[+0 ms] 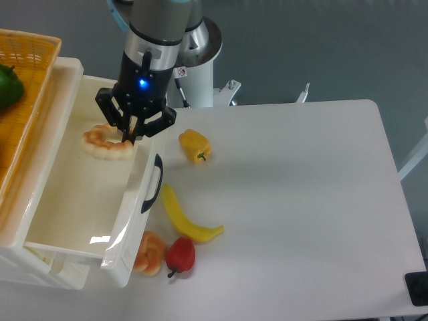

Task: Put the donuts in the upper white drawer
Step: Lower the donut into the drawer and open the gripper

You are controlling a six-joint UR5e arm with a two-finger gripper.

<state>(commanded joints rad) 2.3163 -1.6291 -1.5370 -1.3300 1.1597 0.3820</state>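
Note:
A pale tan ring donut (105,142) hangs over the inside of the upper white drawer (73,207), near its right wall. My gripper (131,136) is shut on the donut's right rim and points down from above. The drawer is pulled out, with its curved black handle (153,182) on the glossy front. A second donut (150,252) lies on the table by the drawer's front corner, partly hidden behind it.
A yellow pepper (194,146) lies right of the drawer, a banana (184,217) and a red pepper-like toy (180,255) nearer the front. An orange wicker basket (23,80) with a green item (8,85) sits at upper left.

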